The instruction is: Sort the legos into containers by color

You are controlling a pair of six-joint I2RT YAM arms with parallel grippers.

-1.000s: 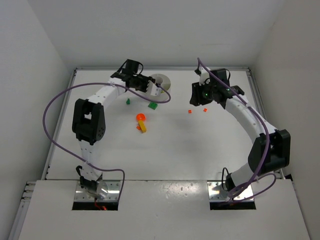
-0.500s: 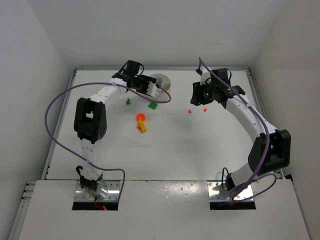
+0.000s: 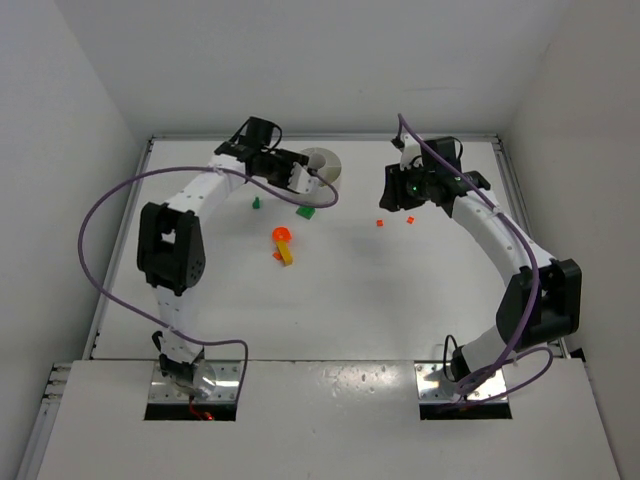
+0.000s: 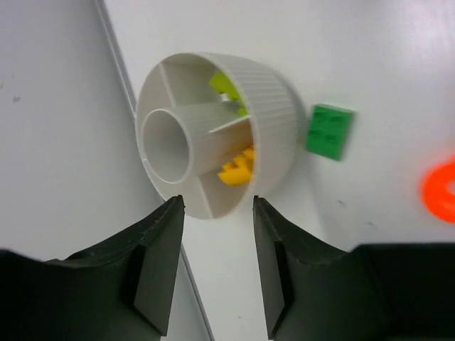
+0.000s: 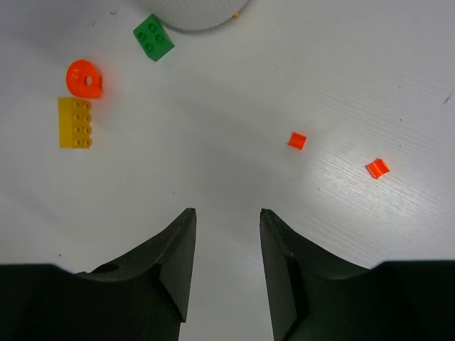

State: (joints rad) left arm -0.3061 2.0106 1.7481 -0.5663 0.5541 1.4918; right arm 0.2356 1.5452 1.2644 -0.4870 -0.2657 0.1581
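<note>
The left gripper (image 4: 217,213), jaws parted and empty, hangs over the dish (image 4: 274,121) at upper centre, which holds a lime piece (image 4: 226,85) and a yellow piece (image 4: 238,165). Outside it, unsorted, lie a green brick (image 3: 305,211), an orange ring (image 3: 283,235), a yellow brick (image 3: 286,256) and orange bits (image 5: 297,141). The right gripper (image 5: 227,220), parted and empty, hovers near the bits.

The white, matte desk (image 3: 400,300) I work over carries a round, low, white ribbed plastic dish (image 4: 279,145) near its far edge. Just beside the dish, on my side of it, lies a flat green square plastic brick (image 4: 330,131). Left of that sits a tiny dark green plastic bit (image 3: 256,204). Nearer the middle lies an orange-red plastic ring piece (image 5: 84,78), with a yellow oblong studded brick (image 5: 75,123) just beside it. Well apart to the right lie two tiny orange-red plastic bits (image 5: 297,141) (image 5: 377,168), near each other.
</note>
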